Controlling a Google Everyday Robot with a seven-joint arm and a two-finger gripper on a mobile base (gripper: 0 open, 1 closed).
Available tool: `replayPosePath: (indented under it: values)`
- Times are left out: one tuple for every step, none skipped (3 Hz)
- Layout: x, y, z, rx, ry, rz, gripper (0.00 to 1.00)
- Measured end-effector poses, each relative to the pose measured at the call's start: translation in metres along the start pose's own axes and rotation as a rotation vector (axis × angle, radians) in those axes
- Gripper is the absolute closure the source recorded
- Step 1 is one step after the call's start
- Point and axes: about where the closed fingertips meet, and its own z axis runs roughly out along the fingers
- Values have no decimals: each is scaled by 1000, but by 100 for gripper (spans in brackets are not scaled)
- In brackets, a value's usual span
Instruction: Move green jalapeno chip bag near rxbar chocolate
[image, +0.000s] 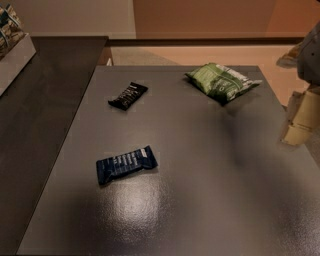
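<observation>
Green jalapeno chip bag (223, 81) lies flat at the far right of your dark grey table (200, 190), well apart from the rxbar chocolate (128, 95) at the far left. A dark-blue bar (126, 164) sits nearer, beside glare on the glossy top. Behind, you see tan floor (200, 52) and an orange wall (200, 17). Your gripper (301, 122) hangs beyond the table's right edge; it is spread wide open

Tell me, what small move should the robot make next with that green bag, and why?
Probably bring the gripper, now at the right edge of the table, leftward over the green jalapeno chip bag. The bag lies untouched, apart from the rxbar chocolate further left, so it must be reached first.
</observation>
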Motion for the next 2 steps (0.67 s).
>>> replayPosePath:
  values:
    - [-2,-1,-1,0,-6,-1,0]
    - [-5,-18,15,-42,-51,43,0]
